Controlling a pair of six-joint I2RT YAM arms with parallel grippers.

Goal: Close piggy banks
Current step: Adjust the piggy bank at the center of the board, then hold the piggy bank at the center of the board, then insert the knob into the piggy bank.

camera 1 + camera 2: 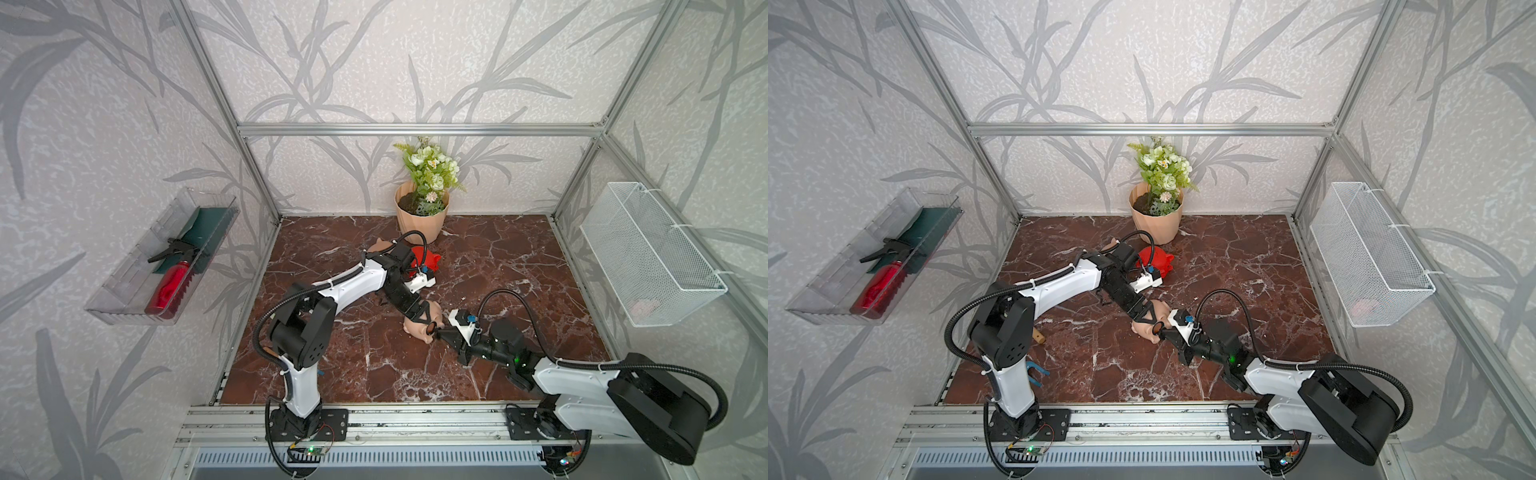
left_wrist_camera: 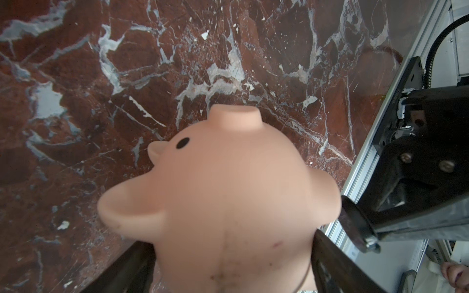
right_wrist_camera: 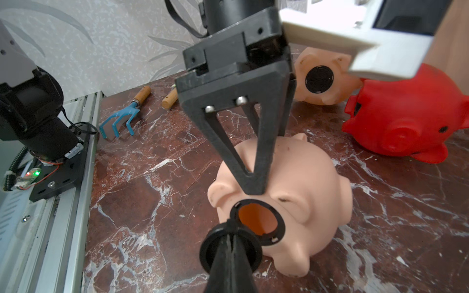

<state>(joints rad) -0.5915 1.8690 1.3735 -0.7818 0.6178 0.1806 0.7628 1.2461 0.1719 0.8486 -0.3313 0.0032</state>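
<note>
Starting nearest the front rail, beside the left arm's base: a blue hand rake [image 3: 119,121] flat on the marble table [image 1: 519,270], tines toward the rail, with a wooden handle [image 3: 170,99] just past it. Further in, near mid-table: the near peach piggy bank [image 3: 312,182], lying on its side with the belly hole [image 3: 256,219] turned toward the right arm, open, orange inside. Pinched edge-on in the right gripper [image 3: 230,229], fingertips fully together on it: a small black plug [image 3: 208,253], held right at the hole's black rim, not seated. Reaching down over the same pig from the far left: the left gripper [image 2: 233,238], jaws partly spread, fingers [image 2: 127,269] pressed against both flanks, clamping the body. Behind that wrist, partly hidden by it in both top views: the red piggy bank [image 3: 406,114], tipped on the table, snout toward the right wrist camera, black belly fitting seen only edge-on. Just beside it, farther back: the far peach piggy bank [image 3: 308,95], on its side, with a fitted black plug [image 3: 319,79] closing its belly. Against the back wall: a ribbed peach flowerpot [image 1: 419,224] with green and white flowers
</note>
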